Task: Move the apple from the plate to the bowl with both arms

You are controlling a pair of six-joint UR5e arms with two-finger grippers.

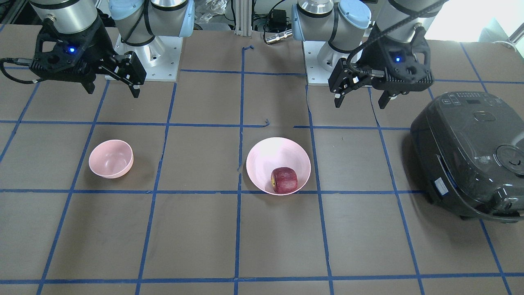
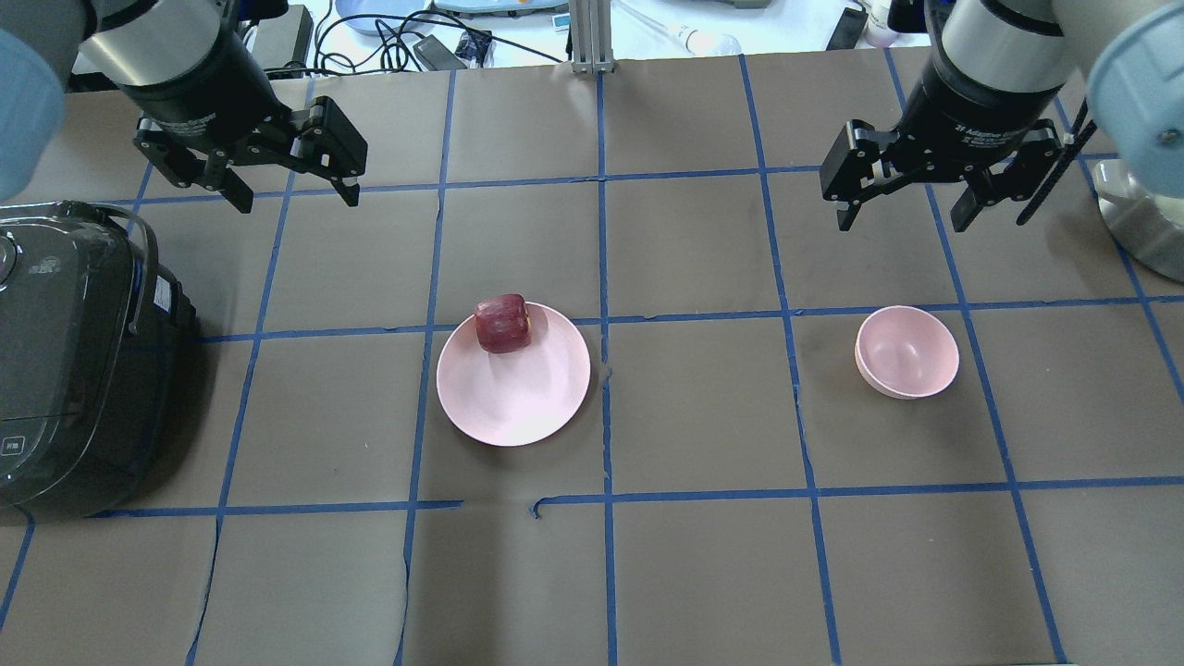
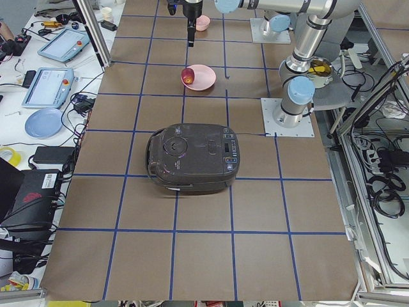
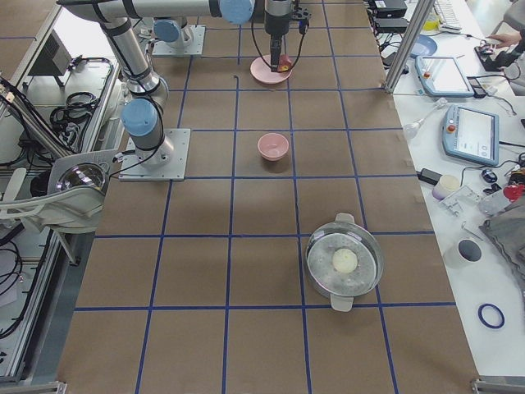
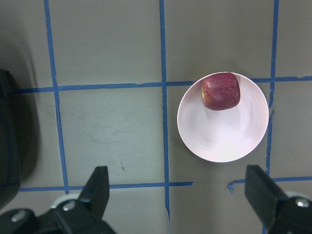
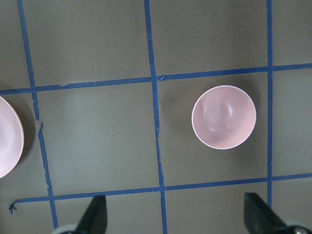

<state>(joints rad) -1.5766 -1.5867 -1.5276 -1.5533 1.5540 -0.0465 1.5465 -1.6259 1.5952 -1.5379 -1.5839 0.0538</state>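
The apple is seen lying on its side on the plate, resting against the part of the plate's rim that is farthest from the robot's bases. Its yellowish end is turned sideways, toward the side of the plate on which the bowl stands, so that its core axis runs roughly level with the counter; its form is so blocky that no clear long axis can be made out. The left claw is held with its fingers spread wide, nothing being gripped or touched by it. It is raised well above the counter and is offset from the plate toward the dark rice cooker, so that the apple lies below it and to one side, well apart from its fingertips. The right claw is likewise spread wide and empty, raised on the opposite side of the plate, above the area of the bowl. The bowl is set upright, well apart from the plate, and nothing is seen in it.
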